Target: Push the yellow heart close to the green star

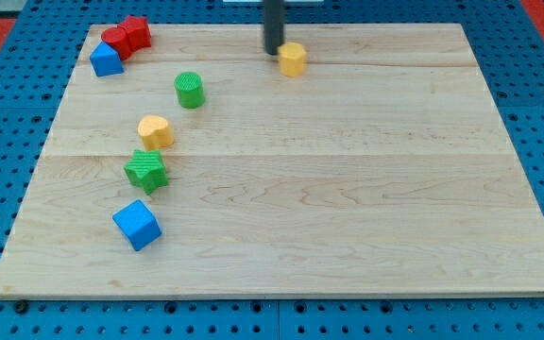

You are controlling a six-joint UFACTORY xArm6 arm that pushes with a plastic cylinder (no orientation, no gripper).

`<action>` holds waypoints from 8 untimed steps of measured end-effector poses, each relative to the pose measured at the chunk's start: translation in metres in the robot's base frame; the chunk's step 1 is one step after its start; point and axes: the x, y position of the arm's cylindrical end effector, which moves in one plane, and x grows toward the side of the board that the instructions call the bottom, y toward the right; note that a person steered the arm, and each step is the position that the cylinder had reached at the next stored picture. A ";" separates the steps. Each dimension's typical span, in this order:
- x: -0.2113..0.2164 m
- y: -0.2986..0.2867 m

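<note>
The yellow heart (156, 130) lies on the wooden board at the view's left, just above the green star (146, 170); the two are almost touching. My tip (272, 51) stands near the view's top centre, far to the right of both. It is right beside a second yellow block, a hexagon (293, 59), on that block's left side.
A green cylinder (189, 90) lies above and right of the heart. A blue cube (137, 225) lies below the star. Two red blocks (127, 36) and a blue block (106, 59) cluster at the top left corner. The wooden board (348, 189) rests on a blue pegboard.
</note>
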 end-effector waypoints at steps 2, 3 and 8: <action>0.113 0.087; 0.130 0.127; 0.127 -0.077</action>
